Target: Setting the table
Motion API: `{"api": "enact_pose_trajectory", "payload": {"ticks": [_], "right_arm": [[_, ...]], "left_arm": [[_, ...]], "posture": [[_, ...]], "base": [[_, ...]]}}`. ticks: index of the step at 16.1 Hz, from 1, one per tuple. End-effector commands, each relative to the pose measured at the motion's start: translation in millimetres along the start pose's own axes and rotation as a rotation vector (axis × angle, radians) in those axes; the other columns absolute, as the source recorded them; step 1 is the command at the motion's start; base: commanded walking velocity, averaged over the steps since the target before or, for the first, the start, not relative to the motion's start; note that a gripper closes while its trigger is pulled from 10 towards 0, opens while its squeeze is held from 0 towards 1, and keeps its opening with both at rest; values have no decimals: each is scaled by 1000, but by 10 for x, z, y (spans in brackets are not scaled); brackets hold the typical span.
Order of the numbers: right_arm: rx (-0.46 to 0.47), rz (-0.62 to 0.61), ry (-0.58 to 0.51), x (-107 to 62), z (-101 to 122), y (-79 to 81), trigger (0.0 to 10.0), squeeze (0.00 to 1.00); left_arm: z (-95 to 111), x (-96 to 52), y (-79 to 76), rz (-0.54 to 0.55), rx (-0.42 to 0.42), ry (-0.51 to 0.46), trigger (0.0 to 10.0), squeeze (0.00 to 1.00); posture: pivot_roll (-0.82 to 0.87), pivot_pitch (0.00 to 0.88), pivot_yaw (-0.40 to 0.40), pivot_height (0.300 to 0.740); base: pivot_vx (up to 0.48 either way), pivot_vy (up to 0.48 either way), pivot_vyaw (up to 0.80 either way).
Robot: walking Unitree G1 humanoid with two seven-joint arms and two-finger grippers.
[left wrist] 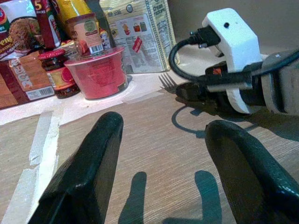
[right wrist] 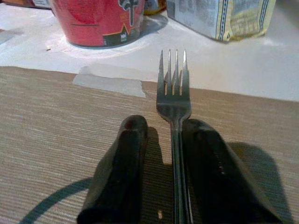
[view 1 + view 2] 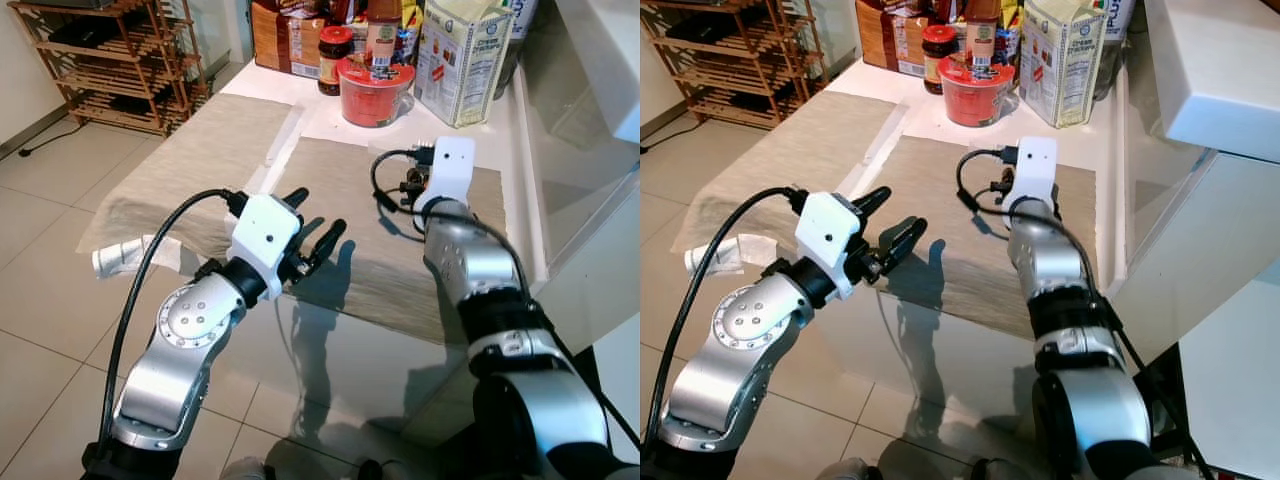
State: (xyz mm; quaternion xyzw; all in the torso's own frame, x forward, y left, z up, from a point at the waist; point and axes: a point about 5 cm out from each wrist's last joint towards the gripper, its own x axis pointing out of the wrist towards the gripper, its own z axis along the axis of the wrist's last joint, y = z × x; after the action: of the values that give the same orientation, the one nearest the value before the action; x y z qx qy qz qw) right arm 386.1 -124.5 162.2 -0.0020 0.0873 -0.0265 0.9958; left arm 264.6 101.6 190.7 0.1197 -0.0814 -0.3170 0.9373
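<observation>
**A:** Where's the fork (image 2: 174, 100) got to?

**B:** Right gripper (image 2: 163, 158) is open around it. Look at the right wrist view: the handle runs between the two black fingers (image 2: 122, 154), tines poking out ahead toward the upper middle of the frame, just over the far edge of the tan placemat (image 3: 350, 210). I'd call that not clamped on the handle.

**A:** And the left one?

**B:** The left gripper (image 3: 312, 232) hovers spread wide over the left side of that mat, centre-left in the head view, holding nothing.

**A:** So it's put the fork down?

**B:** That's my guess. The fork lies on the mat. To do it well, I'd leave the handle flat on the weave, and keep the fingers parted just enough to clear it.

**A:** Why so careful?

**B:** The tines point at the red cup (image 2: 100, 21) and the pale carton (image 2: 219, 16) at the top of the frame. A push forward would slide the fork off the mat onto the white counter (image 2: 243, 65). Better to back away along the handle's line.

**A:** And straight?

**B:** It already sits roughly square to the mat's far edge. Keep it that way while backing away.
</observation>
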Motion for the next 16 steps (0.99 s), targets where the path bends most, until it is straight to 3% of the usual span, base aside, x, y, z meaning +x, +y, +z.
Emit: {"api": "enact_pose_trajectory", "payload": {"ticks": [1,5,8,10,11,13,16], "right_arm": [[-7,-9,54,-19,-167,-26,0,0],[-77,1,-230,-97,258,43,0,0],[-101,4,-353,-155,444,70,0,0],[-126,18,-377,-171,482,95,0,0],[-131,-6,-324,-145,418,80,10000,1000],[-98,9,-233,-129,281,78,10000,1000],[-121,-1,-260,-164,257,41,10000,1000]], "left_arm": [[18,19,-14,-13,3,1,10000,0],[23,25,-15,-15,1,1,10000,0],[23,32,-15,-12,0,1,10000,0],[22,33,-15,-11,0,2,10000,0],[22,32,-18,-10,0,2,10000,0],[25,33,-16,-9,2,0,10000,0],[15,29,-18,-6,-3,2,10000,0]], "posture": [[99,86,26,740],[97,91,28,740],[98,89,26,740],[97,86,26,740],[99,85,25,740],[99,85,23,740],[93,86,22,740]], "base": [[0,0,0],[0,0,0],[0,0,0],[0,0,0],[0,0,0],[0,0,0],[0,0,0]]}}
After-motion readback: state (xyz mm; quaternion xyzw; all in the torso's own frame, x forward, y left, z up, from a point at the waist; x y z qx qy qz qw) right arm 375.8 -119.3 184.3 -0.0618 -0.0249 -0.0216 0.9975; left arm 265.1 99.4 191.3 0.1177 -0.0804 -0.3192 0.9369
